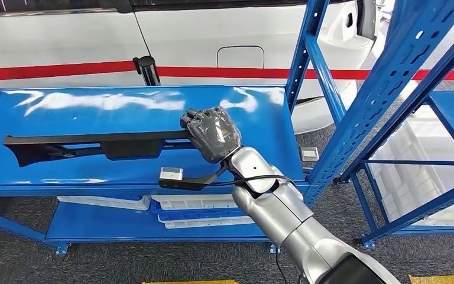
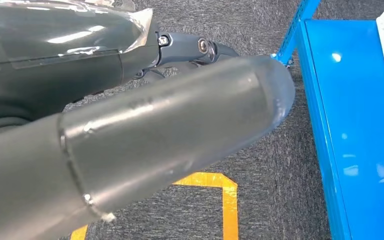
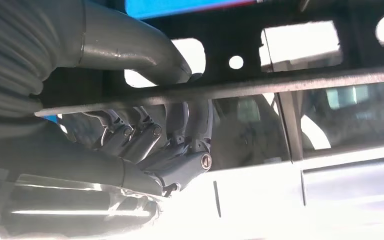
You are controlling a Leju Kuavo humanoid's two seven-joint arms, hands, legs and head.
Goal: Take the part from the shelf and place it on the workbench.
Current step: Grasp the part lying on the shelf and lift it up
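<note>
Right hand (image 1: 211, 134) fingers curled, clamped on right end of long black part (image 1: 88, 144) held above blue shelf (image 1: 65, 177) top; left hand (image 2: 130, 130) finger state unclear

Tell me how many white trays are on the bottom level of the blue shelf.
3 showing: one white tray at the left, two more white trays further right beside the right arm. More may be hidden under the upper deck.

Glossy blue metal shelf (image 1: 94, 106); matt black part (image 1: 88, 145); rough grey carpet (image 2: 260, 165).
</note>
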